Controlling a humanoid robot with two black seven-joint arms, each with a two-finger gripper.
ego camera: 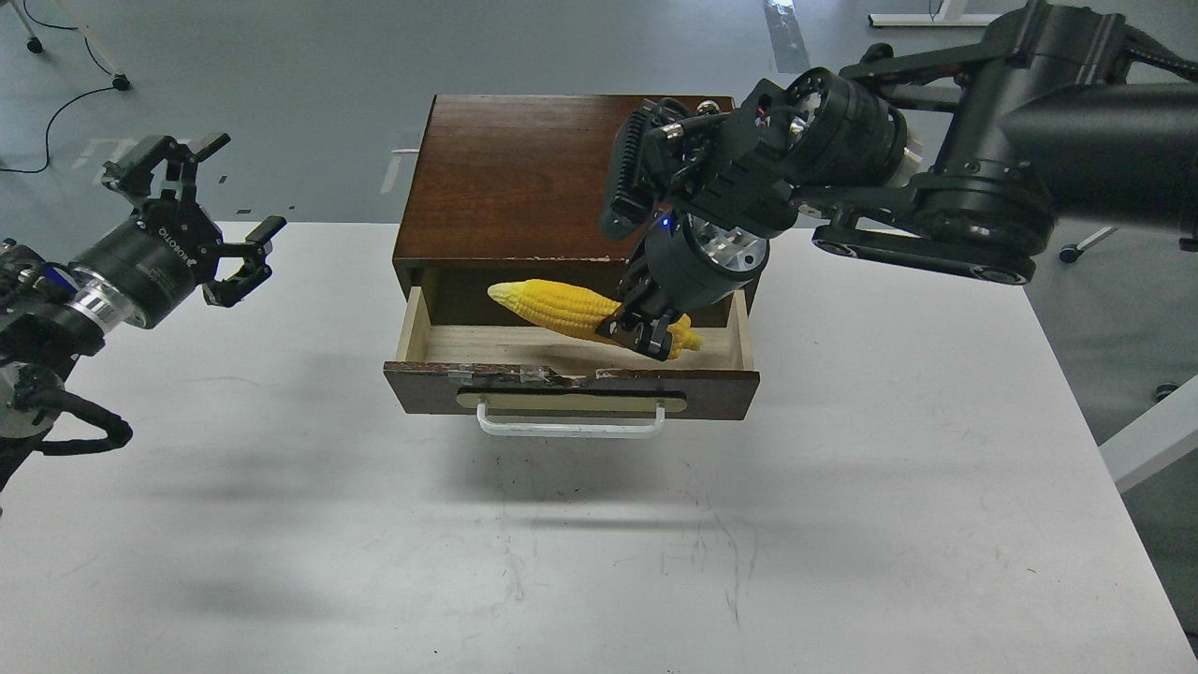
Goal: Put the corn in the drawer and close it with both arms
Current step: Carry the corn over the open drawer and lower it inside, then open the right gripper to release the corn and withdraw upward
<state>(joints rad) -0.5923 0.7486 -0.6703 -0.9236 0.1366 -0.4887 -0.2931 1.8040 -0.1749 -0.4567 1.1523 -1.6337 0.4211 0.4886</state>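
The dark brown wooden cabinet (552, 178) stands at the back middle of the white table, its drawer (571, 389) pulled open with pale wood inside and a white bar handle (571, 426). My right gripper (644, 334) points down and is shut on the thick end of the yellow corn (562, 309). The corn lies nearly level inside the open drawer, its pointed tip to the left, just above the drawer floor. My left gripper (201, 211) is open and empty, hovering well left of the cabinet over the table's back left edge.
The white table (842, 487) carries only the cabinet. Grey floor lies behind, with cables at the far left (56, 103) and a chair base at the right (1114, 225). My right arm (983, 187) reaches over the cabinet's right side.
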